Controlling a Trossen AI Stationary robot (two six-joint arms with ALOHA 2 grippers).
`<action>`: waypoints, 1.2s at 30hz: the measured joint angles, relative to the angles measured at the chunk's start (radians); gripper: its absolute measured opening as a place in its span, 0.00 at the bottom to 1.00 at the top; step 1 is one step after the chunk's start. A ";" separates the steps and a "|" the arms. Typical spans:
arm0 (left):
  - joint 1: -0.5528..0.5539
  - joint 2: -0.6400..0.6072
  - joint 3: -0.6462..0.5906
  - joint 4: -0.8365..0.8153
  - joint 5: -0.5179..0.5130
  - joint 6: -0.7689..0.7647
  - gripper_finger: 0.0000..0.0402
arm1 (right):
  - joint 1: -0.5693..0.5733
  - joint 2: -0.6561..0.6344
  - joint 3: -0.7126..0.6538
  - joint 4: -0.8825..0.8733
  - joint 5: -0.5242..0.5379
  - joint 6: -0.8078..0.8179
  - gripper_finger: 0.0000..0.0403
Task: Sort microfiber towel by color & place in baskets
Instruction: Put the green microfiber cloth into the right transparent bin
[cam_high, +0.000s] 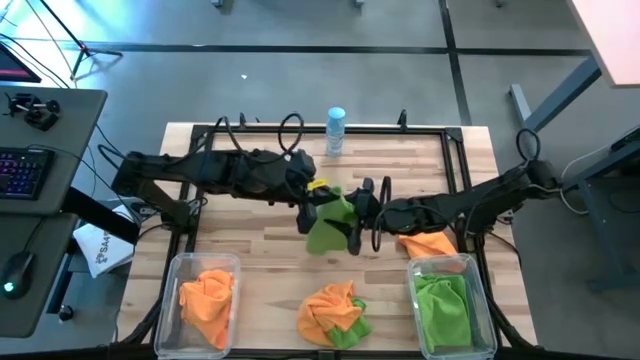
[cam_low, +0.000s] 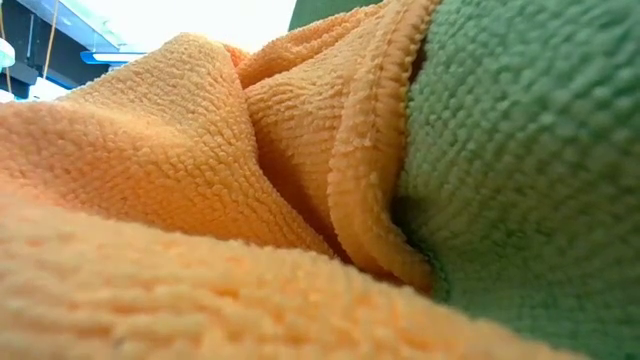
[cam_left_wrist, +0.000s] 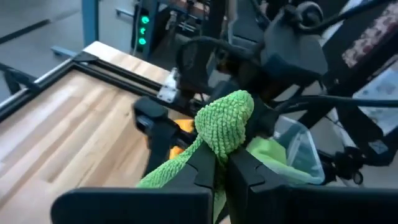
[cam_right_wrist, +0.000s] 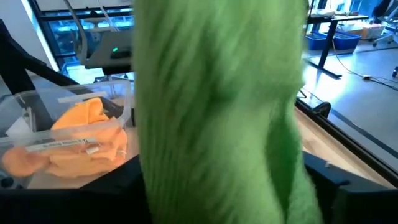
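A white-and-blue bottle stood at the far edge of the wooden tabletop, just inside the black metal frame. Off to the left sat a desk with a keyboard and a mouse. The floor around was grey.

Both arms met over the middle of the tabletop. The left pincer was shut tight on a green towel, and the cloth hung down from it. The right pincer was wide open, right beside that same green towel and holding nothing. The cloth hung in front of the right wrist camera and hid most of what lay past it.

The left basket held orange towels. The right basket held green towels. An orange towel lay just behind the right basket, partly under the right arm. A pile of orange and green cloths lay between the baskets at the near edge. That pile blocked the low camera.
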 joint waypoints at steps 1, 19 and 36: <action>-0.006 0.002 0.000 -0.005 0.001 0.001 0.00 | 0.000 0.004 0.000 0.005 -0.001 0.003 0.63; -0.022 0.034 0.000 -0.071 0.045 0.096 0.16 | 0.011 -0.010 0.000 -0.092 -0.079 0.091 0.04; -0.073 0.011 -0.139 -0.569 -0.070 0.014 0.22 | 0.175 -0.290 0.267 -0.968 0.073 0.420 0.00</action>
